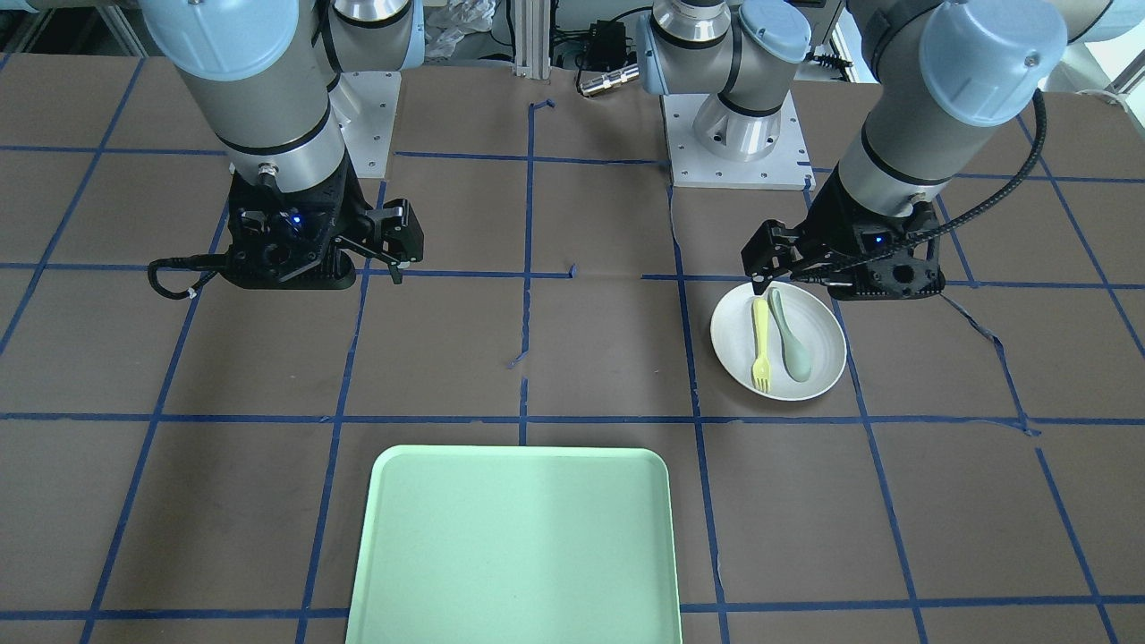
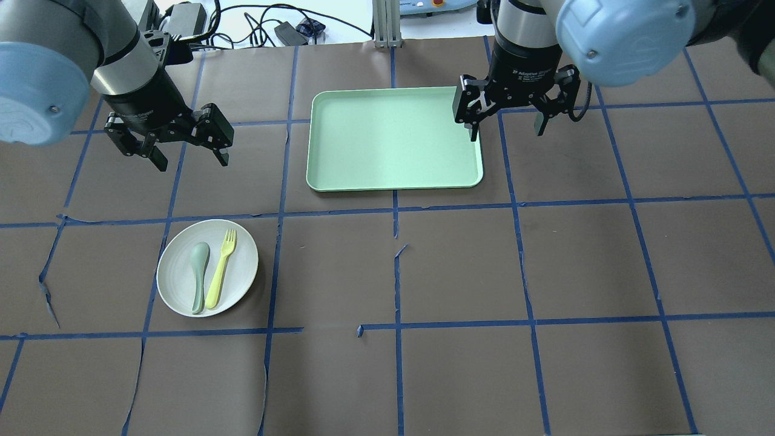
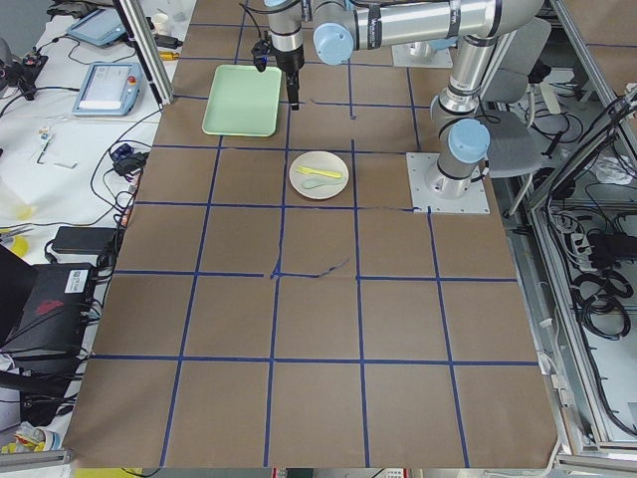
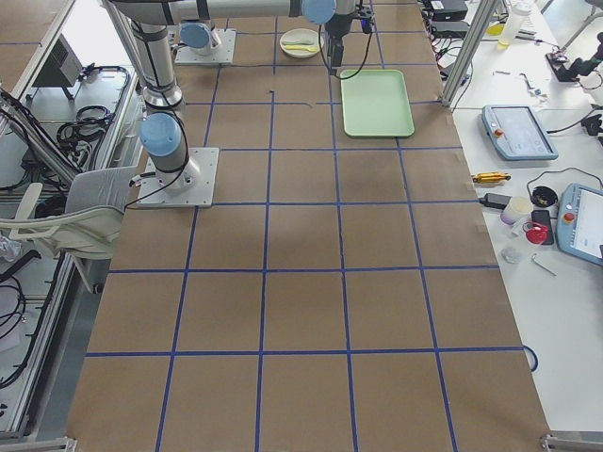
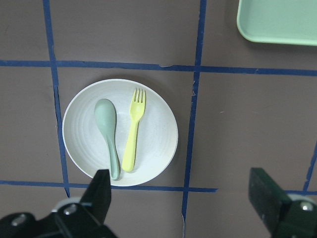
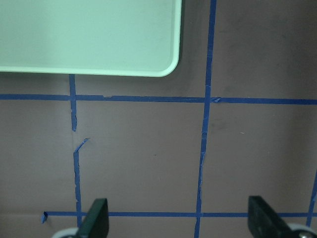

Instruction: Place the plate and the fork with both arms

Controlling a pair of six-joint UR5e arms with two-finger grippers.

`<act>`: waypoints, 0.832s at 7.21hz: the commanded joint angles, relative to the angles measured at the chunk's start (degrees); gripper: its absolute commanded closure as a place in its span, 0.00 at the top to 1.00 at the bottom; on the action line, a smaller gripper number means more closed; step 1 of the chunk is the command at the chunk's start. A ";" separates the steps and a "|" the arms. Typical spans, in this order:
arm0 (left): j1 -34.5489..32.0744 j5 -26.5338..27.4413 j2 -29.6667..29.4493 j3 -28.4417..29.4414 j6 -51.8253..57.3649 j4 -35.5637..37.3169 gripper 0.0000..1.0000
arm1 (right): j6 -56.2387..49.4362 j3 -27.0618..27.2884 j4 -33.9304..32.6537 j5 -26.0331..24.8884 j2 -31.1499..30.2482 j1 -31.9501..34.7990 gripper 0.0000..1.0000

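Our brown bench (image 2: 460,272) is gridded with blue tape (image 1: 268,418); a pendant (image 4: 513,132) lies off it. At overhead eight o'clock we find the plate (image 2: 242,272) carrying the fork (image 2: 221,269) beside a spoon (image 2: 199,257), with the tray (image 2: 393,139) at twelve. Left tool (image 2: 194,163) and right tool (image 2: 506,134) hang wide open, empty.

The overhead camera looks forward and down on the table (image 2: 460,272): mint-green tray (image 2: 393,139) at 12 o'clock, white plate (image 2: 242,269) near 9. The front-facing one looks steeply down from the opposite side: tray at 6, plate at 3. Both side cameras stand high and far off at the table's ends. The wrist cameras look straight down, close; the left shares the plate, both a tray corner.
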 commanded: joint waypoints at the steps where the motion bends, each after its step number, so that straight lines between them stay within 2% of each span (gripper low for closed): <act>1: 0.00 0.20 0.11 -0.14 0.23 -0.17 1.00 | -0.10 0.05 0.10 0.13 0.05 0.15 1.00; 6: -0.26 -1.29 0.11 0.38 -0.99 -0.25 1.00 | -0.54 0.23 0.54 0.30 -0.04 0.15 1.00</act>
